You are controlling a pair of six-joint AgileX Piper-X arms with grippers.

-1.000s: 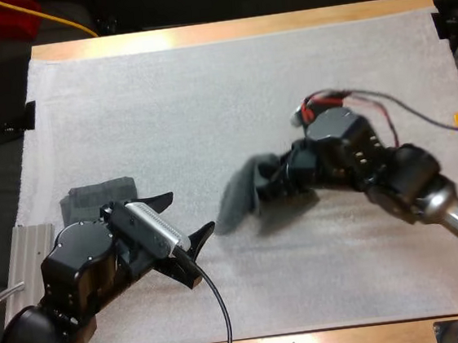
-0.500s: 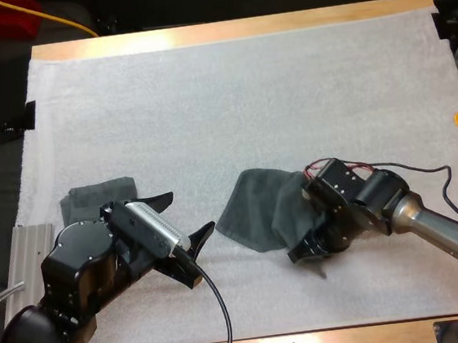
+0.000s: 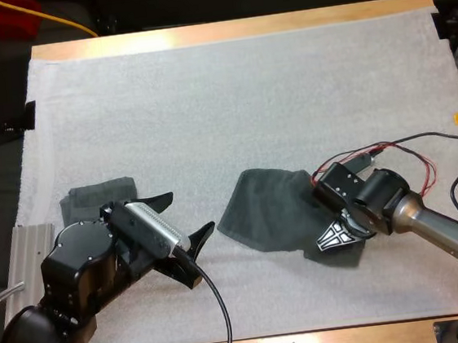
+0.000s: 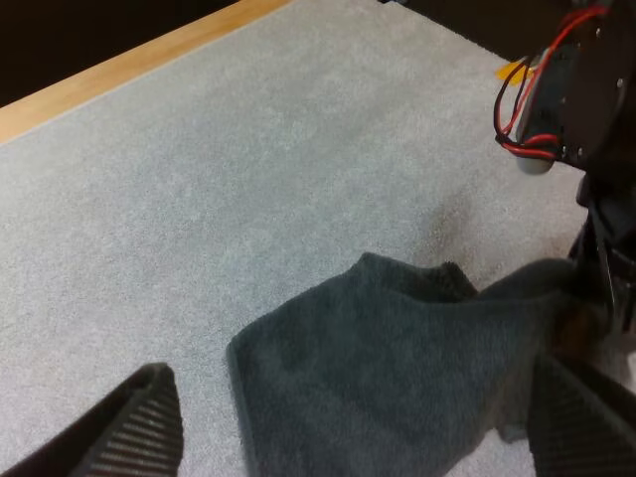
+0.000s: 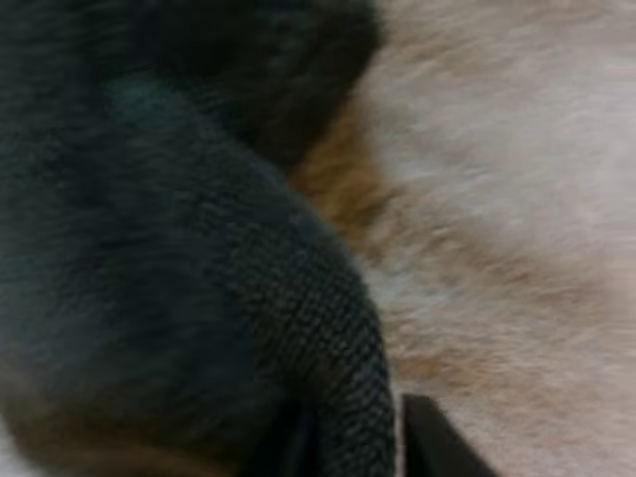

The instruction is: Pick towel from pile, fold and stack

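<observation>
The towel (image 3: 266, 210) lay central on the surface (image 3: 205, 100), seemingly soft, light and limp, best taken by a corner. The right fingers (image 3: 334, 236) pinched its edge; the left fingers (image 3: 201, 233) stood apart, empty.

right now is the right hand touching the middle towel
Touching. The right wrist view shows the right hand pressing on the towel from both sides.

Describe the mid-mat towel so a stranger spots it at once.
On the white mat, look just right of centre. The loose towel lies there in the right jaws; unlike the folded towel at far left, it is spread out.
</observation>
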